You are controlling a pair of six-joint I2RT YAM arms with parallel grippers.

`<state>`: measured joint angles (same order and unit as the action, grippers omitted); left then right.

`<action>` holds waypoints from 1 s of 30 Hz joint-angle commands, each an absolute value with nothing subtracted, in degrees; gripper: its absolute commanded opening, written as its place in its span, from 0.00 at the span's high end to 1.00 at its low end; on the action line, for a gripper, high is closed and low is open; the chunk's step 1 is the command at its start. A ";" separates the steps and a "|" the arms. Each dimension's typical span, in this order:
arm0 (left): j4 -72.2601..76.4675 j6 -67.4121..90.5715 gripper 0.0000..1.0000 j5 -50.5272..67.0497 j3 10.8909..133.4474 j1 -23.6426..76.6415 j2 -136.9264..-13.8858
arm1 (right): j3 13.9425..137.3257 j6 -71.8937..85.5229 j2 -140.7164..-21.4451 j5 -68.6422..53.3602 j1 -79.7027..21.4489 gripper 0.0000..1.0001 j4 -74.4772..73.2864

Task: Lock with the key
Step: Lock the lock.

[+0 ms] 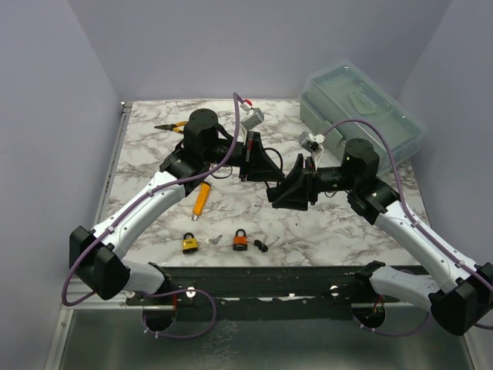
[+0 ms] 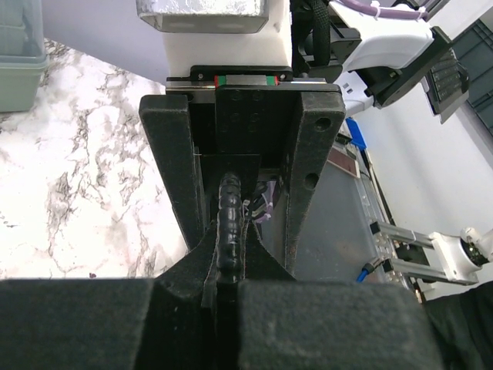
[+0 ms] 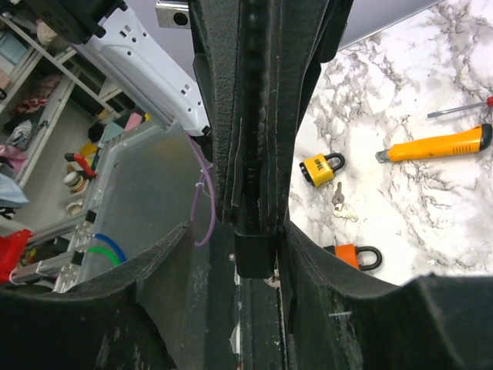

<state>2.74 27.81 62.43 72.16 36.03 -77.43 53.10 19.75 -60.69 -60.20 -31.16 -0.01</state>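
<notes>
Orange padlock (image 1: 241,242) and yellow padlock (image 1: 189,243) lie near the front edge of the marble desk (image 1: 331,239). A silver key (image 1: 216,240) rests between them, and a black-headed key (image 1: 262,247) lies just beside the orange one. A black cable lock is held up between the two grippers. Slightly farther back lies an orange utility knife (image 1: 201,199). Above the desk's middle, the left gripper (image 2: 223,281) has its fingers pressed together, holding the black cable lock. They are tucked between the fingers of the right gripper (image 3: 239,254), which stand wide apart. Beyond are pliers (image 1: 173,126) and a lidded plastic box (image 1: 362,108). Next, the right gripper probably needs to close on the cable lock and the left one to let it go.
</notes>
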 commanded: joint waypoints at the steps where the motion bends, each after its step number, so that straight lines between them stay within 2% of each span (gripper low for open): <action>1: 2.29 26.19 1.00 64.34 72.95 36.37 -76.33 | 52.03 21.55 -60.69 -62.67 -31.04 0.49 1.54; 8: 2.20 26.03 1.00 64.27 73.08 36.95 -76.61 | 51.79 23.07 -61.15 -62.34 -31.03 0.53 4.07; 11: 2.11 25.97 1.00 64.25 73.29 37.03 -76.73 | 51.59 23.33 -61.29 -62.48 -31.04 0.58 4.39; 15: 1.58 25.85 1.00 63.80 73.88 37.07 -76.94 | 51.29 23.04 -61.34 -62.62 -31.07 0.74 4.33; 18: 0.15 25.15 1.00 62.49 74.83 36.89 -77.15 | 51.35 22.49 -61.20 -62.36 -31.03 0.96 4.06; 19: -1.09 24.80 0.95 61.74 75.35 36.60 -77.20 | 51.64 22.22 -61.14 -61.87 -31.01 0.99 3.68; 23: -2.30 24.48 0.44 59.34 76.57 33.11 -76.85 | 53.13 21.57 -60.89 -58.15 -30.19 1.00 2.49; 25: -2.33 24.08 0.30 57.06 77.28 30.41 -76.25 | 53.65 22.28 -60.94 -55.86 -28.97 1.00 2.86; 27: -2.33 23.05 0.25 53.90 78.39 27.44 -75.61 | 53.77 23.63 -61.00 -54.07 -27.32 1.00 4.64; 30: -2.08 21.98 0.22 48.57 80.07 23.80 -74.85 | 54.00 27.39 -61.94 -51.47 -23.98 1.00 9.79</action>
<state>-2.50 24.40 57.04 76.69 27.86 -77.36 51.83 23.18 -61.23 -56.77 -27.49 3.03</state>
